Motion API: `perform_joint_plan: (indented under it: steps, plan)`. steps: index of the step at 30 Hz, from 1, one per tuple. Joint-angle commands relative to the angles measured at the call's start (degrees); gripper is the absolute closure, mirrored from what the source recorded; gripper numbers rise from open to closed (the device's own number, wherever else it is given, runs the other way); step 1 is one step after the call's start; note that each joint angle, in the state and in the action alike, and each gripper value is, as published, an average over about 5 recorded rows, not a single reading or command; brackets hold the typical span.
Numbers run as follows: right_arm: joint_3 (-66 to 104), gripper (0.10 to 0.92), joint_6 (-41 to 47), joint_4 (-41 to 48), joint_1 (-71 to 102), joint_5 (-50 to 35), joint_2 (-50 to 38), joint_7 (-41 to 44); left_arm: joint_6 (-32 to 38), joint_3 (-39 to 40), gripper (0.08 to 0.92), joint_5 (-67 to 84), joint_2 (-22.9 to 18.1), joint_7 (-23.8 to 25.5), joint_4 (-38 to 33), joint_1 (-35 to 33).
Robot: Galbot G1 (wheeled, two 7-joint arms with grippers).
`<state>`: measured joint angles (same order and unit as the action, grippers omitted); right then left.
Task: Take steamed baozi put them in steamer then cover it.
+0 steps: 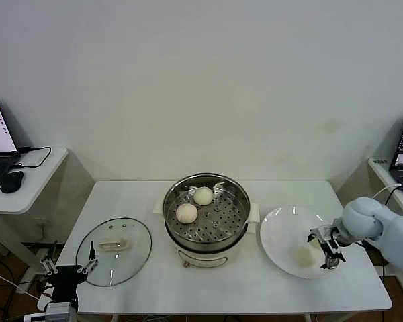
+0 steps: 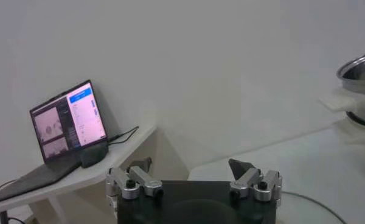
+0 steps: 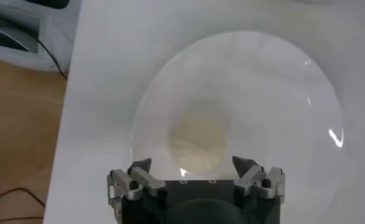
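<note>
Resting on a white plate (image 1: 285,235) at the table's right side, one steamed baozi (image 1: 304,255) shows as a smooth, cream-white dome, round and unmarked; two more baozi (image 1: 187,213) sit side by side on the perforated tray inside the steamer (image 1: 206,215), a shiny steel pot on a white base at table centre. Right gripper (image 1: 327,249) hangs directly over the plate bun, jaws spread wide, nothing between them; its wrist view confirms the bun (image 3: 198,143) lies in the gap between the two fingertips (image 3: 140,167) and apart from both, detail the head view cannot settle. Cover (image 1: 114,250), clear glass with metal rim and pale bar handle, lies flat on the table left of the steamer, off the pot. Left gripper (image 1: 70,270) parked at the table's near left edge beside the lid, jaws wide and empty. Left wrist view shows a side table with an open laptop (image 2: 68,123) and mouse (image 2: 93,155), plus the steamer's rim (image 2: 360,72) seen side-on.
</note>
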<state>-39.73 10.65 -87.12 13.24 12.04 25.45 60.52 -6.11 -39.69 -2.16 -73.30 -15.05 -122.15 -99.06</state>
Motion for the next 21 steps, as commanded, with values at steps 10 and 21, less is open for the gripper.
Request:
perform_joint_plan:
  steps: [10, 21]
  plan:
    - [3.43, 0.248, -0.18, 4.49, 4.2, 1.75, 4.02, -1.62, 0.04, 0.05, 0.177, -0.06, -0.07, -0.01, 0.48, 0.23]
    - [3.15, 0.42, 0.11, 4.01, 2.37, 0.93, 3.64, -0.47, 0.07, -0.02, 0.177, -0.04, -0.19, -0.1, 0.1, 0.08]
